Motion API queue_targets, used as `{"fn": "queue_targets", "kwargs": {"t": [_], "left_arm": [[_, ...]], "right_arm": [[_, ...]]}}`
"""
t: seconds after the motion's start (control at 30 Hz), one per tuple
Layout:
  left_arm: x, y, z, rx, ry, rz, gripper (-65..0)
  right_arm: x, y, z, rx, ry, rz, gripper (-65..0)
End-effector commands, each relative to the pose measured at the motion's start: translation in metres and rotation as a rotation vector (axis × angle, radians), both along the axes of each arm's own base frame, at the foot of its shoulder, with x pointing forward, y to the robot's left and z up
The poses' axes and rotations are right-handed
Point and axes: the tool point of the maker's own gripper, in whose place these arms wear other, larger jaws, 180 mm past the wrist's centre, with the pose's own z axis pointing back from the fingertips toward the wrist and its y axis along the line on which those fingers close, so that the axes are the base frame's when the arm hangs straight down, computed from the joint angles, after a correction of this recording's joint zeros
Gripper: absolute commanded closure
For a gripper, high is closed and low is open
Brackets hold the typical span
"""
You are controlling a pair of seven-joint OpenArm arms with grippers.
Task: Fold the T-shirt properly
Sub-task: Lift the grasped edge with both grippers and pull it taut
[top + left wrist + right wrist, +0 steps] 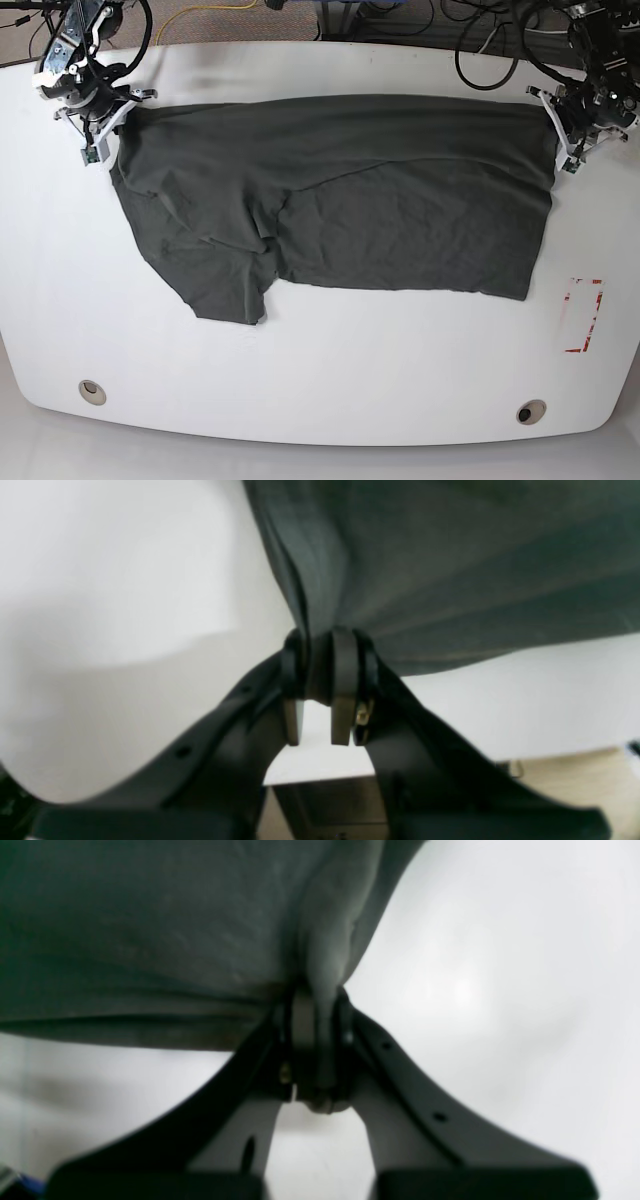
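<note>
Gripping, left claw (325,665): closed on a bunched fold of the T-shirt (450,570); in its wrist view the cloth is pinched between the two pads and fans away toward the upper right of the frame.
Left claw in the base view (562,135): upper right of the frame, at the garment's top right corner.
Right claw (317,1040): closed on the T-shirt (150,940) too; a gathered lump of fabric sits between its pads, with the rest spreading to the upper left of that wrist view.
Right claw in the base view (108,125): upper left of the frame, at the garment's top left corner.
T-shirt (340,195): dark grey, spread wide across the upper middle of the base view, top edge stretched between the two claws; a flap hangs lower at the left, and creases run across the body.
Tabletop (320,370): white, bare below the garment.
Red marking (582,315): lower right of the tabletop, apart from the cloth.
</note>
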Motion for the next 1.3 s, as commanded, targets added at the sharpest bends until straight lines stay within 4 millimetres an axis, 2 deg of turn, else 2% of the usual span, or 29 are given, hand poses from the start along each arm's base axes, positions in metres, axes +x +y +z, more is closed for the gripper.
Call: {"fn": "queue_targets", "kwargs": {"t": [0.0,0.2,0.4,0.67,1.07,1.13,1.27], "left_arm": [[-0.002,0.013,0.014,0.065,-0.012,-0.02,-6.7],[-0.017,0.013,0.013,0.08,0.016,-0.035,-6.7],[-0.036,0.028,0.014,0.099,0.043,0.01,-6.8],[-0.051,0.034,0.012,0.115,0.079,0.009,-6.8],[-0.064,0.036,0.009,0.121,0.114,0.007,-7.5],[-0.063,0.036,0.009,0.121,0.111,0.007,-10.4],[-0.063,0.036,0.009,0.122,0.113,0.008,-19.7]], "right_arm": [[0.001,-0.009,0.017,-0.064,-0.02,0.023,0.0],[-0.013,-0.005,0.023,-0.102,0.004,0.064,0.0],[-0.027,-0.004,0.023,-0.12,0.045,0.078,0.0],[-0.048,0.0,0.014,-0.108,0.096,0.081,0.0],[-0.051,0.001,0.012,-0.099,0.104,0.078,-0.6],[-0.051,0.001,0.012,-0.1,0.102,0.079,-3.5],[-0.049,0.001,0.014,-0.103,0.098,0.081,-19.7]]}}
